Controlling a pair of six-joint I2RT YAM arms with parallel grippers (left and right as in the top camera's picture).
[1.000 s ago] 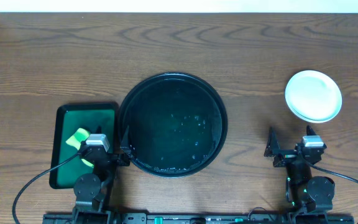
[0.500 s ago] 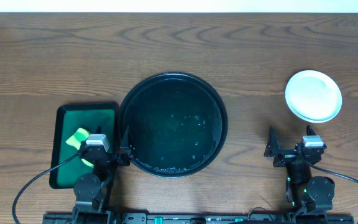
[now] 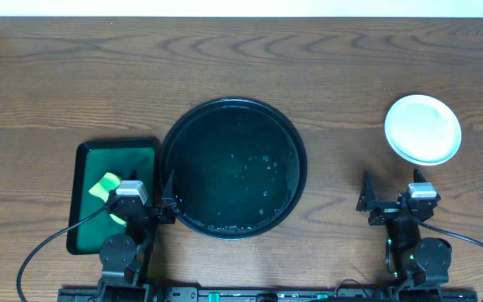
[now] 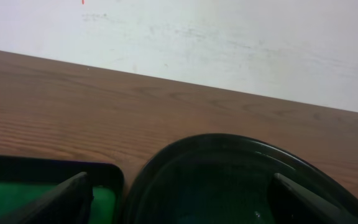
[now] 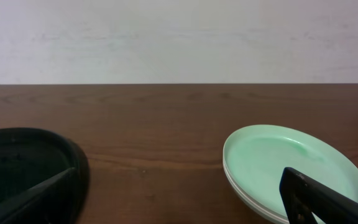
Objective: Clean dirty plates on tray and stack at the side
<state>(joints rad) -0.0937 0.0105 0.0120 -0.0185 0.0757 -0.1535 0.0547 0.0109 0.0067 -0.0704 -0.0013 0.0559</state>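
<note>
The round black tray point(image 3: 233, 168) sits mid-table with no plates on it, only a few wet glints. The plates point(image 3: 423, 128) are stacked on the wood at the right. In the right wrist view the top plate point(image 5: 284, 162) is plain pale mint with paler rims under it. My left gripper point(image 3: 151, 184) stands open at the tray's near-left rim point(image 4: 229, 146), holding nothing. My right gripper point(image 3: 391, 188) is also open and holds nothing. It rests just in front of the stack, with its right finger point(image 5: 319, 199) overlapping the plates' near edge in the wrist view.
A smaller rectangular green tray point(image 3: 99, 164) with a dark rim lies left of the black tray, with a yellow-green sponge point(image 3: 105, 186) in it. A pale wall rises behind the table's far edge point(image 5: 179, 83). Both arm bases stand at the front edge.
</note>
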